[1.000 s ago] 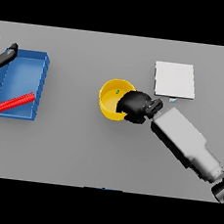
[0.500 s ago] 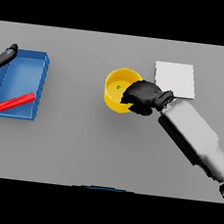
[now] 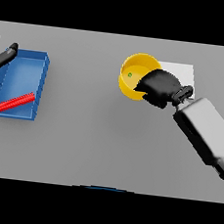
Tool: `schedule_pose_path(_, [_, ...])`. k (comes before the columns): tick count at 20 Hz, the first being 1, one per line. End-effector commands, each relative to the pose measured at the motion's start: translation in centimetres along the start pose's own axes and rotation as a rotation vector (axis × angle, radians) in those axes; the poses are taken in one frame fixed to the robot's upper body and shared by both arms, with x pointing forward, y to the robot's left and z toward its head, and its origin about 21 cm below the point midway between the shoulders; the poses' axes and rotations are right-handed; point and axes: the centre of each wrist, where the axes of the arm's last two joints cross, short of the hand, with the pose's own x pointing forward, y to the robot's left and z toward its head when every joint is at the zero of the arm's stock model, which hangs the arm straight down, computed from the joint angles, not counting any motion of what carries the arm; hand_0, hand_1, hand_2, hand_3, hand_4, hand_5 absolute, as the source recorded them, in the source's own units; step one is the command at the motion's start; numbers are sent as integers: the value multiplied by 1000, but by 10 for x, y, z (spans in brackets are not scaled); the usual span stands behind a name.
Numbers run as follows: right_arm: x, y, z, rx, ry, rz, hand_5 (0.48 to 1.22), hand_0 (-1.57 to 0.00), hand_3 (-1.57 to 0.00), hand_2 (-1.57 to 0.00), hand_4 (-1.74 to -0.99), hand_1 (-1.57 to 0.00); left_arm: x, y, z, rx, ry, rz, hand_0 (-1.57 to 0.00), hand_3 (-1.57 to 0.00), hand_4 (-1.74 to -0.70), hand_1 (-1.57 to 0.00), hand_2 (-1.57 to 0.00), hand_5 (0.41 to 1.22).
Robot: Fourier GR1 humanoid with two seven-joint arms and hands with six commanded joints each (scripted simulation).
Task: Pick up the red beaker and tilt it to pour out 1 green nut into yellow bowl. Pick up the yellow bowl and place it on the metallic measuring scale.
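The flat grey desk [image 3: 91,141] carries a rectangular blue tray [image 3: 20,76] at its left side, with a slim red beaker [image 3: 14,102] lying on its side inside. The pale square measuring scale [image 3: 183,73] sits at the right. The round, smooth yellow bowl [image 3: 130,75] has moved rightward to its edge. The right robot hand [image 3: 160,88] is clamped on the bowl's rim. A tiny green nut [image 3: 130,75] lies inside. The left robot hand [image 3: 3,56] rests by the tray's far corner; whether its fingers are apart cannot be told.

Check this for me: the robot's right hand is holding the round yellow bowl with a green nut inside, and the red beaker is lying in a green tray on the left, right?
Not quite: the head view shows the tray is blue, not green. The rest stands: the right hand grips the round yellow bowl with the green nut inside, and the red beaker lies in that tray.
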Motion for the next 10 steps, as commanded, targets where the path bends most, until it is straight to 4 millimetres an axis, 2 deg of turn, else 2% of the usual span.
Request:
schedule_pose_path(1, [-9, 0, 4, -4, 6, 3, 1220, -1566, -1149, -1516, -1741, -1570, 0, 1, 1, 0, 1, 2, 1, 1, -725, 1, 1, 704])
schedule_pose_path(2, [-12, 2, 5, -14, 20, 0, 1221, -1567, -1151, -1527, -1741, -1570, -2, -4, 0, -6, 4, -1, 1, 1, -727, 1, 1, 710])
schedule_pose_path(5, [-29, 2, 2, -37, 90, -24, 1221, -1569, -1151, -1534, -1741, -1571, -1, 0, 4, -1, 15, -4, 1, 1, -729, 1, 1, 717])
schedule_pose_path(10, [-67, 13, 9, -57, 170, -43, 1221, -1570, -1146, -1546, -1741, -1571, 4, 0, 6, -2, 22, 10, 1, 1, -739, 1, 1, 734])
